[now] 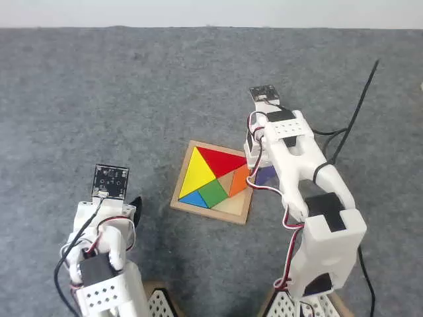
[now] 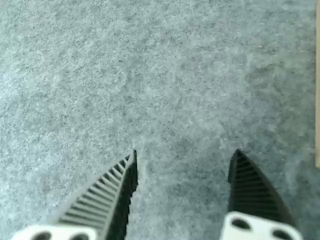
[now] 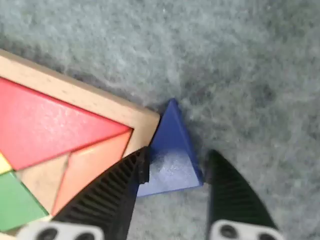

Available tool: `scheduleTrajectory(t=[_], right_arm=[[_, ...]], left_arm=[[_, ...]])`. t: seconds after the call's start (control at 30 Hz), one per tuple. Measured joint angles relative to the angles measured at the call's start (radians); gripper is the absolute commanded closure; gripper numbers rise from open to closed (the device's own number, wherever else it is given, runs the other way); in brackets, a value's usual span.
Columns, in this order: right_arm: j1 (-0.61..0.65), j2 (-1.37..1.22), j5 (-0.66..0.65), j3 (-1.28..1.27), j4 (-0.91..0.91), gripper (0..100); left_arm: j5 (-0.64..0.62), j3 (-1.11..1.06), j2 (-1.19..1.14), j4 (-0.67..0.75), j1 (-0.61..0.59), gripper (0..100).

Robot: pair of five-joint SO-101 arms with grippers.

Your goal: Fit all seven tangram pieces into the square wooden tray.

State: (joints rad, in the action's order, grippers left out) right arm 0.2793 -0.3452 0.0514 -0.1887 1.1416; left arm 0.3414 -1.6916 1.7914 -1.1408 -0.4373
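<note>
Straddling dark blue wooden triangle piece point(image 3: 171, 145), right gripper point(image 3: 177, 152) had fingers open on both sides, not squeezing yet. Triangle lay on grey mat point(image 3: 240, 60), right against corner of square wooden tray point(image 3: 75, 92). Left gripper point(image 2: 184, 152) hung wide open, holding nothing. Step in hand looked like picking up triangle. Next move likely needed pinch, lift, turn to fit bare gap point(image 3: 42, 182).

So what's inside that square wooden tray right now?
The tray holds a red triangle, yellow triangle, green square, blue triangle and orange piece, plus bare wood gaps. The right arm covers the tray's edge beside the orange piece, hiding that strip.
</note>
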Motion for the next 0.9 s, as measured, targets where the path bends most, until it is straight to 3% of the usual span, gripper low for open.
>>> scheduleTrajectory(t=[0.17,0.43,0.6,0.77,0.9], right_arm=[[-0.014,-0.003,-0.014,0.021,0.063,91.9],[-0.072,-0.005,-0.069,0.021,0.104,97.5],[-0.14,0.009,-0.08,0.008,0.189,89.0],[-0.095,0.021,-0.029,-0.005,0.226,86.5],[-0.064,0.021,0.002,-0.052,0.146,86.5]], left_arm=[[0.0,0.0,0.0,0.0,0.0,72],[0.0,0.0,0.0,0.0,0.0,72],[0.0,0.0,0.0,0.0,0.0,72],[0.0,0.0,0.0,0.0,0.002,72],[0.0,0.0,0.0,0.0,0.0,72]])
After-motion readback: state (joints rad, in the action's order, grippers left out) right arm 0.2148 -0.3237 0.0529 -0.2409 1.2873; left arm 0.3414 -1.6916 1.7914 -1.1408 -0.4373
